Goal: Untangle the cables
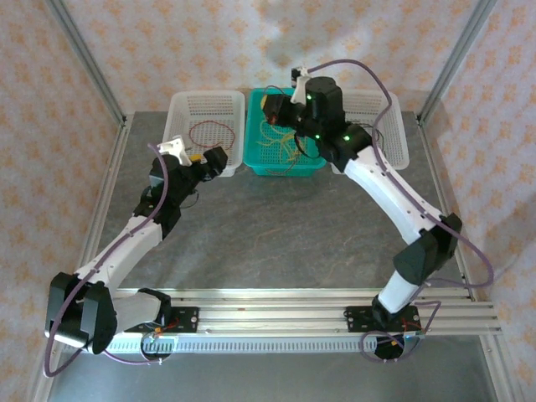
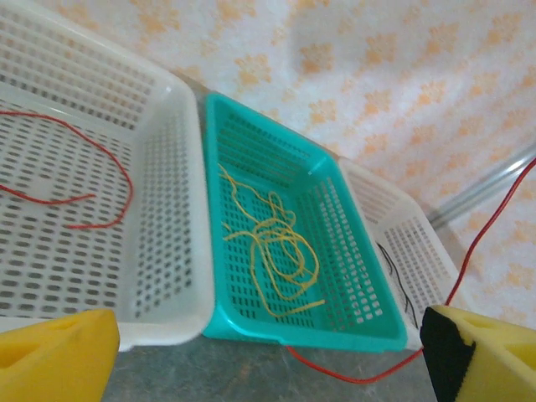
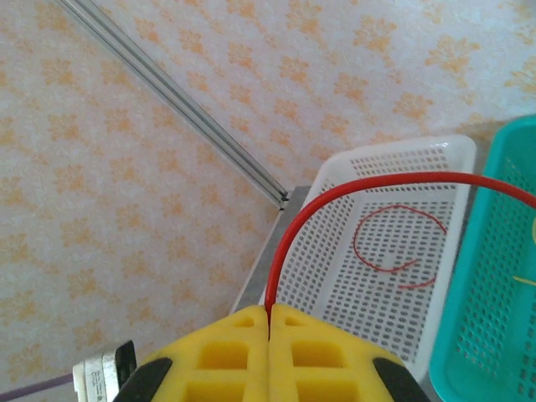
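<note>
**Top external:** the right gripper [image 1: 275, 105] hovers above the teal basket [image 1: 280, 172]. The left gripper [image 1: 219, 162] sits beside the left white basket [image 1: 205, 94].

**Left wrist:** the jaws stand apart. The red cable [image 2: 368, 381] crosses the table just ahead, lying left-to-right between the pads, nearest this arm.

**Right wrist:** the pads are clamped on that red cable, which arcs toward the left white basket, probably its destination.
</note>
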Available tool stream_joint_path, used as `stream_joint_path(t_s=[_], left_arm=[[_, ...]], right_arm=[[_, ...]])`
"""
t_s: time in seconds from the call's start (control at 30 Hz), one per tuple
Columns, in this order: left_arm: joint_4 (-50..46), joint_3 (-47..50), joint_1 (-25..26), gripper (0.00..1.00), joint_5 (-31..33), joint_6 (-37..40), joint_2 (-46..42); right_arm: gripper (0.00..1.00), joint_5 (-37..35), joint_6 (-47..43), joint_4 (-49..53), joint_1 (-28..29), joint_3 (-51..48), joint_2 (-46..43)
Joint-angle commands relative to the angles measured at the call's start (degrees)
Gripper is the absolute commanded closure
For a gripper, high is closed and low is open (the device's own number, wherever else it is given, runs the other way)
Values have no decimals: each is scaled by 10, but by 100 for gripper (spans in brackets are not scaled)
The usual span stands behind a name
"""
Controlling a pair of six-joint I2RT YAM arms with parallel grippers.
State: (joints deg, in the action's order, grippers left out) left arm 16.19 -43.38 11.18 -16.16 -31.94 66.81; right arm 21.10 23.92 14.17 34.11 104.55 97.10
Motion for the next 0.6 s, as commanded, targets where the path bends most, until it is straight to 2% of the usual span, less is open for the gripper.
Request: stream_joint_path(t_s=[0.0,0.27,0.43,0.57], left_arm=[[-9,-17,-34,6,-23,-11,-17],[1,-23,-104,8,-57,-32,-14],[3,-21,-119,8,-68,-37,-8],[-6,-22,-121,8,-74,-32,-5]], right_arm=[[100,10,1,-6,3,69,45],[100,37,11,5,8,263,210],[100,76,33,25,11,421,320],[100,85,38,-12,17,444,328]])
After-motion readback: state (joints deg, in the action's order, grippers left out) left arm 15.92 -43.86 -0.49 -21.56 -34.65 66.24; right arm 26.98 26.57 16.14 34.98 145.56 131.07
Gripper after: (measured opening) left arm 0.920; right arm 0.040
